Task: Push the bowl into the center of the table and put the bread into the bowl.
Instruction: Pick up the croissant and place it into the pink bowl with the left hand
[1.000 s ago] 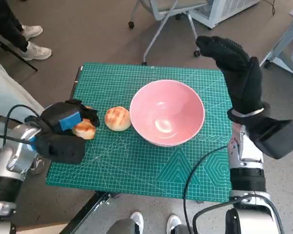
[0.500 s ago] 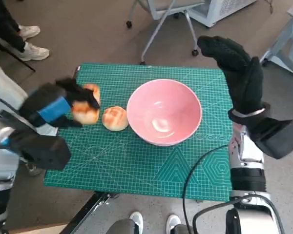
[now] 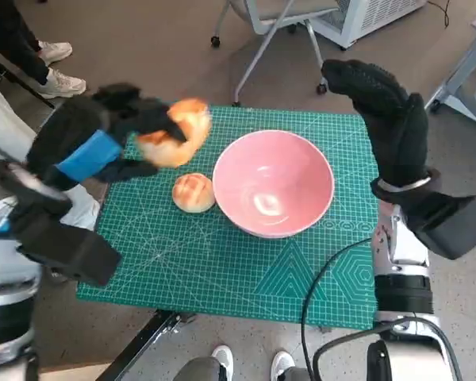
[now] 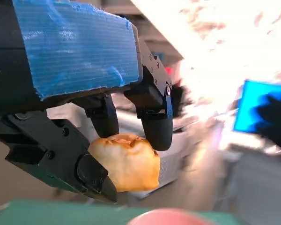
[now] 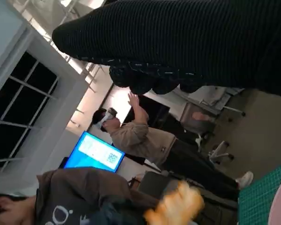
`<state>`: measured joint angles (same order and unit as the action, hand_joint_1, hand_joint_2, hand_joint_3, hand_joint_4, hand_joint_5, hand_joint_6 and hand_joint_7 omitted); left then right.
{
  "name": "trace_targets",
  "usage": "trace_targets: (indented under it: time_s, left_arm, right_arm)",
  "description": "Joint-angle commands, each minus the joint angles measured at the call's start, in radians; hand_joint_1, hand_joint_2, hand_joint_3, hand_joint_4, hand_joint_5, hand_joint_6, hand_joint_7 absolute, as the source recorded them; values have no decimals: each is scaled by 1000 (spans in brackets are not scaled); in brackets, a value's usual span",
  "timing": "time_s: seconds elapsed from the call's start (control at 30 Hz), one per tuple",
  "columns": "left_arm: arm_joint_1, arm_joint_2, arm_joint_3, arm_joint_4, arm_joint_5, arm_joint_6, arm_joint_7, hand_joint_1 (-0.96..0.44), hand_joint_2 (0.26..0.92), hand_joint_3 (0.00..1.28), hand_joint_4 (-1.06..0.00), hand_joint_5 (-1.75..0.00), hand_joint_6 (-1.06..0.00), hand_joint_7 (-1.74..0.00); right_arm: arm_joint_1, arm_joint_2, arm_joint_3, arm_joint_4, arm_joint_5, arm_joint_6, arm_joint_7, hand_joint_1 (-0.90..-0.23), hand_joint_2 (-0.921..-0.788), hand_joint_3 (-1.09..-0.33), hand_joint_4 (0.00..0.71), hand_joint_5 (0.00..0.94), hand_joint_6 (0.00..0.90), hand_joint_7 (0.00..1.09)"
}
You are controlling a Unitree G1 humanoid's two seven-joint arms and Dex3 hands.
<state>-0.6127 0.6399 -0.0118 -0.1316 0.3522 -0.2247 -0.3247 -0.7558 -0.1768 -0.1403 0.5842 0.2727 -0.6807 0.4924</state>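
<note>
Golden-brown soft bread roll (image 3: 178, 131) looks light and squashy; best taken gently across its sides. Blue-taped black left hand (image 3: 103, 147) grips it, lifted since a second ago from the green cutting mat (image 3: 246, 270) toward the pink ceramic bowl (image 3: 273, 183), which sits near centre. Second roll (image 3: 193, 193) lies beside the bowl. Gloved right hand (image 3: 385, 111) hangs open, empty.

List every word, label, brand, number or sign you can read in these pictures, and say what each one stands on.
No text can be read.
Green cutting mat: printed grid lines and shapes; any numbers are too small to read.
Blue screen: a pale panel with a small dark square, too blurred to read.
Dark top of the person nearest the camera: pale marks, unreadable.
Blue tape on the left hand: blank.
Pink bowl and bread: no markings.
</note>
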Motion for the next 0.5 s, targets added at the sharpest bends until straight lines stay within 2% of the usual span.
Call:
trace_targets:
  time_s: [0.03,0.23,0.5]
  left_arm:
    - [-80,-77,-64,-2,8,8,7,2,892,3,-841,-982,-744,-1057]
    - [-160,-154,-143,77,14,-20,-4,2,891,2,-838,-963,-755,-1065]
    - [-252,-237,-243,302,38,-120,-3,2,899,4,-827,-964,-729,-1100]
  right_arm:
    - [32,0,-2,-6,-1,16,-3,-662,-921,-735,158,0,-1,501]
    - [45,-4,-6,-21,0,20,-6,-664,-921,-734,154,0,-1,501]
    - [62,-12,-19,-37,2,24,-9,-665,-921,-729,156,1,-1,505]
